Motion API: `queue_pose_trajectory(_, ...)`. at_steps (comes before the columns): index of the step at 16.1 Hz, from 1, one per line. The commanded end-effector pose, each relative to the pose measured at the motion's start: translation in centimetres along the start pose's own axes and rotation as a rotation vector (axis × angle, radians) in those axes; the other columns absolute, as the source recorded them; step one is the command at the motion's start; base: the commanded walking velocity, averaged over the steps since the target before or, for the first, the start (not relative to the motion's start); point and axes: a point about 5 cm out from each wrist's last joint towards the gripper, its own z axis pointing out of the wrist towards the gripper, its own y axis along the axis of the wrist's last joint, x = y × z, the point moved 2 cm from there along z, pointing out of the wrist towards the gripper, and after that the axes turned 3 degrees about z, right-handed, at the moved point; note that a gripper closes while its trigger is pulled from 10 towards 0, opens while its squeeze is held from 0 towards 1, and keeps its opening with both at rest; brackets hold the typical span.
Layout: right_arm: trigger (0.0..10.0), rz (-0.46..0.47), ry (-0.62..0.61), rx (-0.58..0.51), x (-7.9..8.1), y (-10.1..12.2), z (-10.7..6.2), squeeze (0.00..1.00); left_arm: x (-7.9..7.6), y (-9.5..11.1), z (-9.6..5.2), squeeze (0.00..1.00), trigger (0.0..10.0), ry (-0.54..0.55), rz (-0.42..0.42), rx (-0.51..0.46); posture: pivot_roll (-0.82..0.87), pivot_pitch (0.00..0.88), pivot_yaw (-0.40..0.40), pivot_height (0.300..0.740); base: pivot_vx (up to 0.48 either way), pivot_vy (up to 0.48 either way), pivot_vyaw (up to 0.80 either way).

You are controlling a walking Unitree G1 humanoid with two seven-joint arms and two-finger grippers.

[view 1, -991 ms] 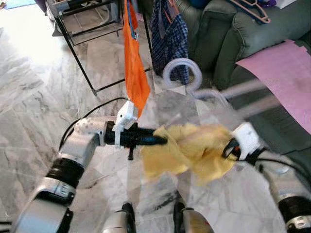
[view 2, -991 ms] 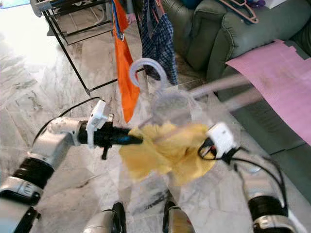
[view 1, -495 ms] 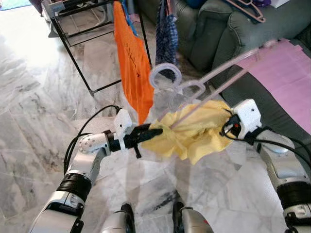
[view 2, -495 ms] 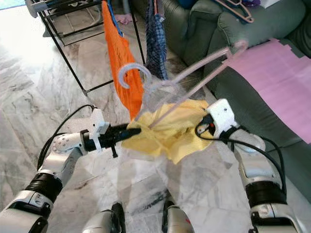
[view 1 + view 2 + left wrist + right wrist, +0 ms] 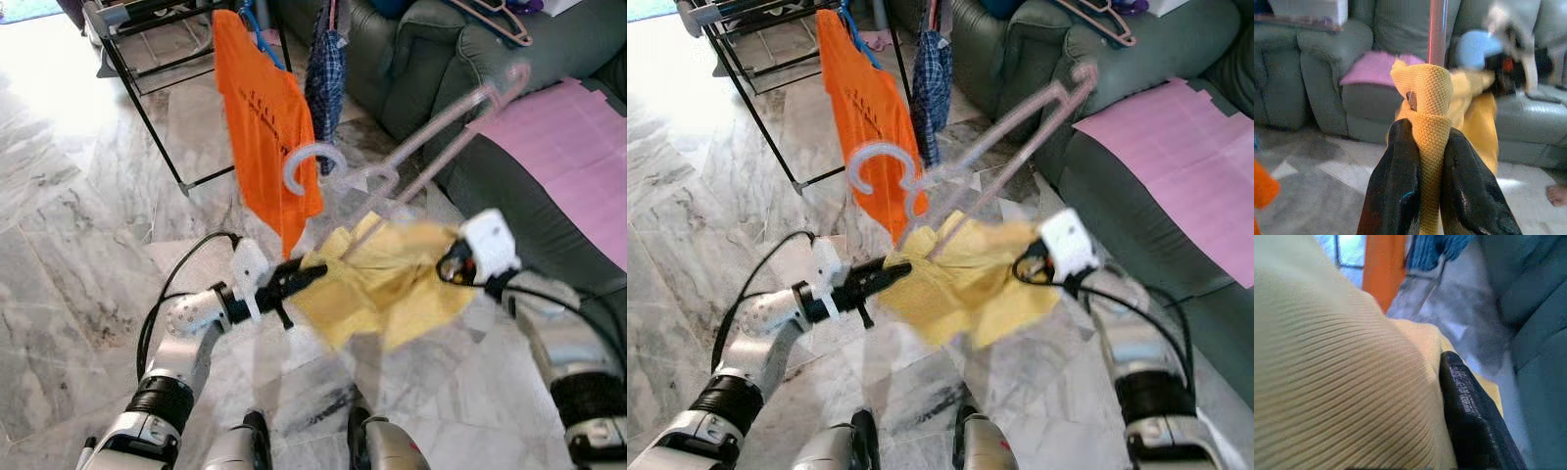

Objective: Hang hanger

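Note:
A translucent pink hanger (image 5: 411, 157) tilts up to the right, its hook (image 5: 312, 163) close in front of the orange shirt (image 5: 269, 127). A yellow cloth (image 5: 392, 289) hangs from the hanger's lower part, between my two arms. My left gripper (image 5: 309, 274) is shut on the cloth's left edge; in the left wrist view both black fingers (image 5: 1400, 176) pinch a fold of the yellow cloth (image 5: 1425, 93), with the hanger's bar (image 5: 1437, 29) behind. My right gripper (image 5: 448, 266) is buried in the cloth's right side; one black finger (image 5: 1469, 416) presses against the ribbed cloth (image 5: 1337, 372).
A black drying rack (image 5: 147, 59) stands at the back left, carrying the orange shirt and a blue plaid garment (image 5: 326, 78). A green sofa (image 5: 431, 59) with a pink sheet (image 5: 578, 137) and spare hangers (image 5: 500, 20) runs along the right. The floor is marble.
Both arms have carried the cloth and hanger forward toward the rack. The hanger now tilts more steeply, and its hook has come closer to the orange shirt.

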Motion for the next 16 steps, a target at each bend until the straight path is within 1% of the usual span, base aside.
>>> queue_pose_trajectory(1,10.0,0.024,0.029,0.03,0.6,-0.9,0.0,1.0,0.6,1.8,0.4,0.0,10.0,-0.011,0.031,-0.059,-0.17,0.25,-0.002,0.74,0.0,0.0,0.0)
queue_pose_trajectory(3,10.0,0.03,0.093,0.053,1.8,-1.6,0.1,1.0,0.5,3.6,1.5,0.0,10.0,-0.077,0.048,-0.101,-0.16,0.251,0.005,0.74,0.0,0.0,0.0)
queue_pose_trajectory(4,10.0,0.041,0.121,0.048,2.3,-1.7,0.0,1.0,0.5,4.3,1.9,0.0,10.0,-0.102,0.058,-0.118,-0.16,0.251,0.007,0.74,0.0,0.0,0.0)
queue_pose_trajectory(6,10.0,0.071,0.16,0.0,3.0,-1.3,0.0,1.0,0.5,5.6,2.4,0.0,10.0,-0.138,0.066,-0.139,-0.15,0.25,0.018,0.74,0.0,0.0,0.0)
queue_pose_trajectory(7,10.0,0.111,0.19,-0.046,3.3,-0.8,-0.1,1.0,0.6,6.2,2.6,0.0,10.0,-0.149,0.074,-0.148,-0.14,0.249,0.023,0.74,0.0,0.0,0.0)
queue_pose_trajectory(8,10.0,0.134,0.207,-0.064,3.4,-0.7,-0.3,1.0,0.6,6.6,2.7,0.0,10.0,-0.16,0.07,-0.155,-0.14,0.249,0.023,0.74,0.0,0.0,0.0)
queue_pose_trajectory(9,10.0,0.135,0.202,-0.071,3.2,-0.8,-0.4,1.0,0.7,7.0,2.9,0.0,10.0,-0.169,0.076,-0.162,-0.14,0.249,0.023,0.74,0.0,0.0,0.0)
queue_pose_trajectory(11,10.0,0.187,0.222,-0.095,3.2,-0.8,-0.6,1.0,0.8,8.4,3.1,0.0,10.0,-0.203,0.088,-0.185,-0.14,0.244,0.028,0.74,0.0,0.0,0.0)
queue_pose_trajectory(13,10.0,0.203,0.206,-0.099,3.0,-1.1,-0.6,1.0,1.0,9.5,3.2,0.0,10.0,-0.228,0.096,-0.206,-0.13,0.245,0.025,0.74,0.0,0.0,0.0)
queue_pose_trajectory(14,10.0,0.233,0.201,-0.111,2.9,-1.3,-0.7,1.0,1.2,10.6,3.4,0.0,10.0,-0.246,0.103,-0.222,-0.13,0.245,0.024,0.74,0.0,0.0,0.0)
queue_pose_trajectory(16,10.0,0.253,0.16,-0.121,2.4,-1.5,-0.8,1.0,1.2,11.7,3.4,0.0,10.0,-0.279,0.109,-0.233,-0.12,0.248,0.026,0.74,0.0,0.0,0.0)
